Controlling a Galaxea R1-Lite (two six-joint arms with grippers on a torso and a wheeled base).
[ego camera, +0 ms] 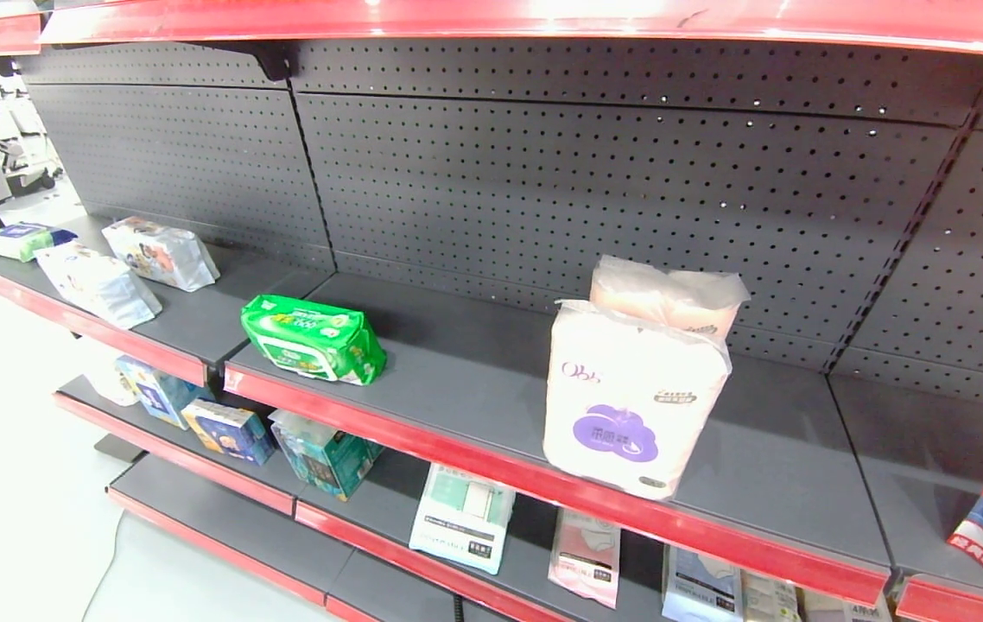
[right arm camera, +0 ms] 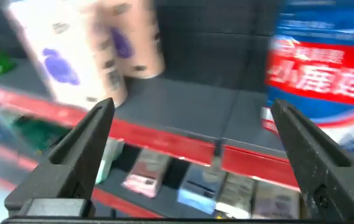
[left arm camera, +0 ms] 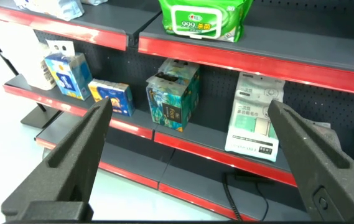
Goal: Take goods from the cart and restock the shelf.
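Left fingers (left arm camera: pixel 71 162) spread, empty; green pack (left arm camera: pixel 204 18) beyond. Right fingers (right arm camera: pixel 71 162) apart; white pack (right arm camera: pixel 71 56) seemingly ahead.

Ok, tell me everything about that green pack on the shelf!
The green pack is a soft, shiny plastic pouch, bright green with white label patches on its face. It looks plump and full. It stands on its long side near the front edge of the grey shelf, face towards the aisle. Only the shelf touches it, and the other goods sit well apart.
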